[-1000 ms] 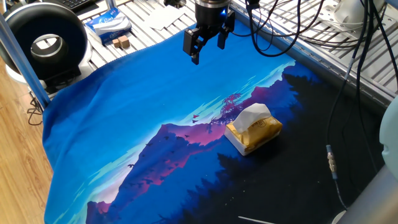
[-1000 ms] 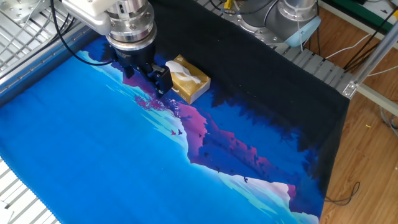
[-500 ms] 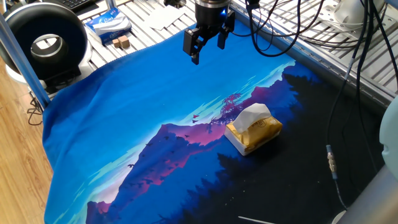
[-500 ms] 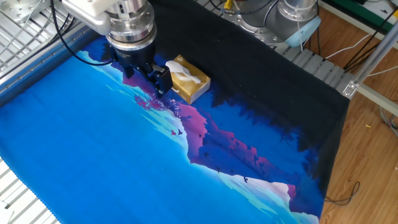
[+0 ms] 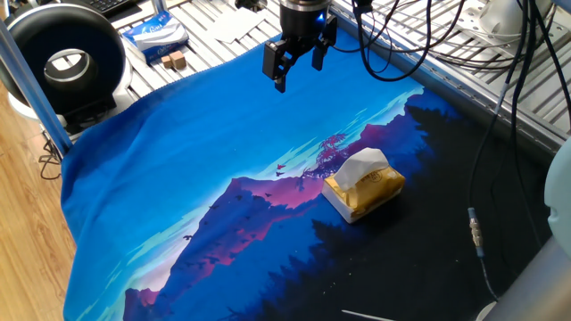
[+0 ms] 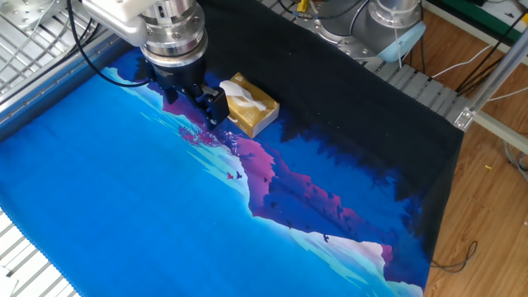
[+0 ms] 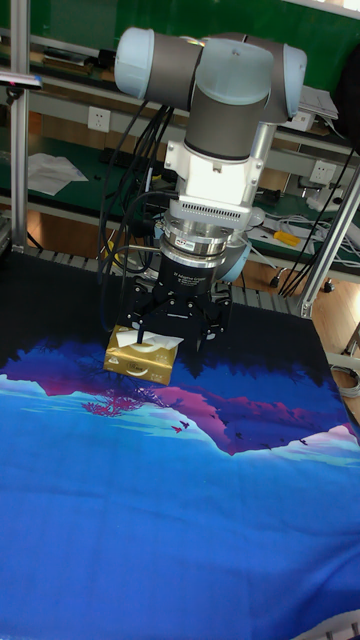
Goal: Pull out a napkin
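Observation:
A white napkin sticks up in a crumpled tuft from the slot of a golden-yellow tissue pack. The pack lies on the blue-and-purple landscape cloth, right of its middle. My gripper hangs open in the air over the cloth's far edge, well apart from the pack, with nothing between its fingers. In the other fixed view the gripper appears just left of the napkin. In the tall fixed view the gripper hangs in front of the pack and hides part of it.
A black round device, a blue-and-white packet and small wooden blocks stand beyond the cloth's left corner. Cables hang at the back right, and a connector hangs in front of the dark cloth. Metal slats border the cloth.

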Robot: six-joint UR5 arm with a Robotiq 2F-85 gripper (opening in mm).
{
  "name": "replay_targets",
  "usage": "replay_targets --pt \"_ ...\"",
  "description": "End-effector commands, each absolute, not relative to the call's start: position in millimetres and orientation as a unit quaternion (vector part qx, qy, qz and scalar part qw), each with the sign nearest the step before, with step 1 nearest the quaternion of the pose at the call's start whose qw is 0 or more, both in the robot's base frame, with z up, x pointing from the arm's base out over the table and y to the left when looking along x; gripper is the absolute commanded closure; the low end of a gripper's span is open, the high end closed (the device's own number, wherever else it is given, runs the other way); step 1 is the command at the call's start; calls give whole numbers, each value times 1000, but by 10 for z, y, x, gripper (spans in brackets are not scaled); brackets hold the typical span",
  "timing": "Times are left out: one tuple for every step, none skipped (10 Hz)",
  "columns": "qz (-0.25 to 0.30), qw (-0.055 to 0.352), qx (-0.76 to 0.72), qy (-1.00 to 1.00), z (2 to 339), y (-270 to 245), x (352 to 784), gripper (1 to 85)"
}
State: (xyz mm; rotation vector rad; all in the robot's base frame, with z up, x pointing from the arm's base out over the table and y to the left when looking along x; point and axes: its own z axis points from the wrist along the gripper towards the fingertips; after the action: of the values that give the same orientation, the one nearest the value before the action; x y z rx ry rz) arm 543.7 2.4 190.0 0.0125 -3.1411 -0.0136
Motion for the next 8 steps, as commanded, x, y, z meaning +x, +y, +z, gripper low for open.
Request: replay_targets --pt "19 -125 85 -988 1978 -15 6089 847" --pt "19 -124 86 -988 1974 -14 6086 847" --pt "19 -123 86 -988 1968 -15 6082 847" --pt "19 -123 87 -988 1963 -16 6084 847" --pt "19 -123 88 -988 1958 -16 6085 847" --pt "19 -123 88 -988 1951 -16 6087 847" --pt "19 -123 88 -988 1935 -15 6088 847" --pt "19 -123 88 -988 1932 -12 6088 847"
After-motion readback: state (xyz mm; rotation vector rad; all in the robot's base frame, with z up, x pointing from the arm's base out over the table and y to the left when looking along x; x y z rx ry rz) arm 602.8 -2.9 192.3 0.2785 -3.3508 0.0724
